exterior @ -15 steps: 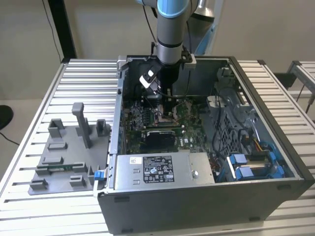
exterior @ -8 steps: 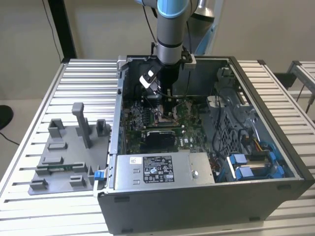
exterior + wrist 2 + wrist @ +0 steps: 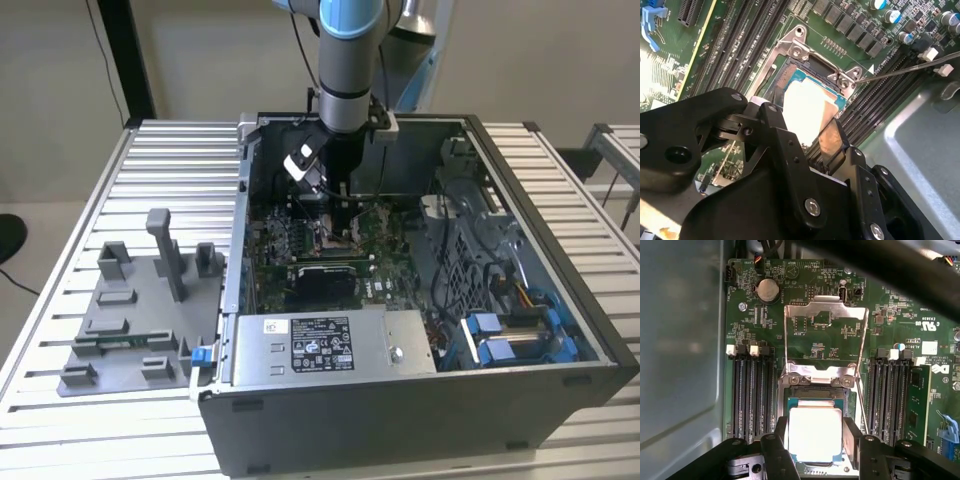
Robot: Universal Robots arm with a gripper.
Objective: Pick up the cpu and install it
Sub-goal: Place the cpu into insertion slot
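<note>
The cpu [image 3: 815, 432], a small square chip with a pale silver top, lies level in or just over the metal-framed socket [image 3: 817, 376] on the green motherboard. My gripper [image 3: 816, 441] reaches straight down over it, and its black fingers [image 3: 781, 432] press against two opposite sides of the chip. In the second wrist view the cpu [image 3: 807, 110] shines bright between the fingers [image 3: 832, 137] of the gripper [image 3: 802, 122], with the socket frame [image 3: 800, 50] just beyond. In the exterior view the gripper [image 3: 340, 232] is deep inside the open computer case [image 3: 420, 400], near its middle.
The socket's hinged load plate [image 3: 826, 315] stands open and its thin lever [image 3: 905, 67] sticks out sideways. Memory slots [image 3: 752, 390] flank the socket on both sides. A power supply [image 3: 320, 345] and blue drive bays [image 3: 500, 335] fill the case's front. A grey fixture tray [image 3: 130, 320] sits at the exterior view's left.
</note>
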